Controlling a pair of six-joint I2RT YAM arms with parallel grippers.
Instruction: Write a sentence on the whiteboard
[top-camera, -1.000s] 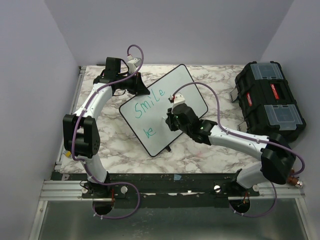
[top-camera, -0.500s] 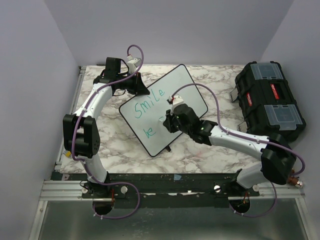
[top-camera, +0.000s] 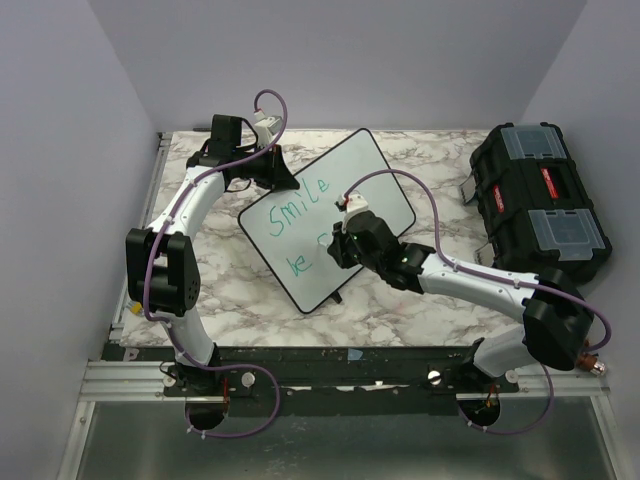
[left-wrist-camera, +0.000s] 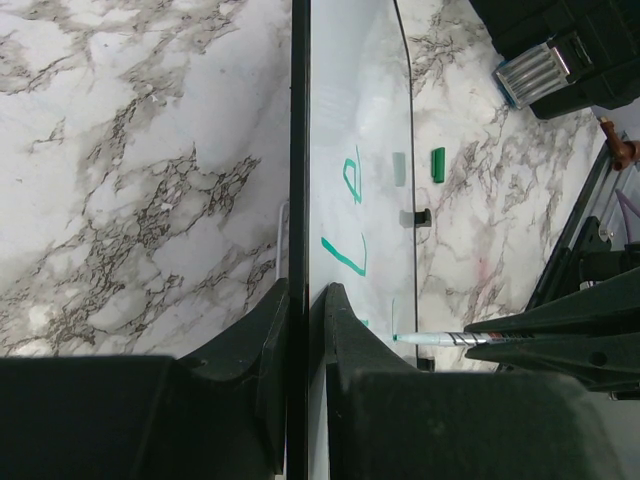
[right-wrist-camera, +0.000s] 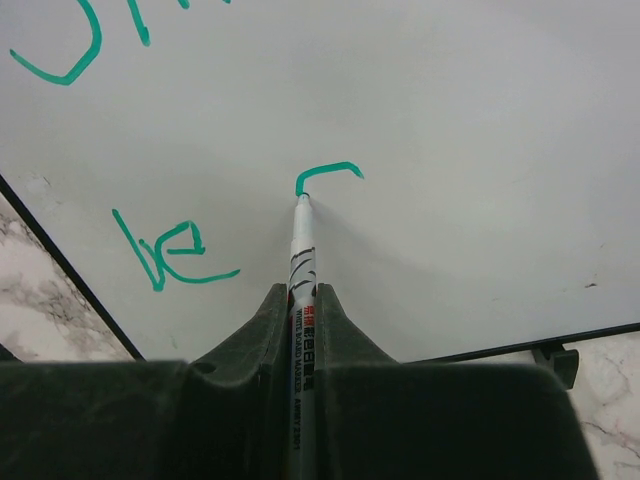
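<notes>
The whiteboard (top-camera: 378, 180) stands tilted on the marble table, its black frame edge (left-wrist-camera: 298, 150) pinched between my left gripper's (left-wrist-camera: 307, 292) shut fingers at the middle of the board's upper-left long side. The sentence in green reads "Smile" (top-camera: 298, 206) with "be" (top-camera: 297, 265) below it. My right gripper (right-wrist-camera: 302, 292) is shut on a white green-tipped marker (right-wrist-camera: 302, 255). The marker's tip touches the board at the left end of a short hooked stroke (right-wrist-camera: 328, 172) to the right of "be" (right-wrist-camera: 172, 252). In the left wrist view the marker (left-wrist-camera: 440, 339) meets the board face (left-wrist-camera: 355, 120) from the right.
A black toolbox (top-camera: 538, 205) with clear lid compartments sits at the table's right side. A small green cap (left-wrist-camera: 437, 164) lies on the marble beyond the board. Purple walls close in the left, back and right. The right arm (top-camera: 470, 280) reaches in over the table's near right.
My right gripper has shifted slightly left along the board with the marker, and a new short green stroke has appeared right of "be". The left arm has held still.
</notes>
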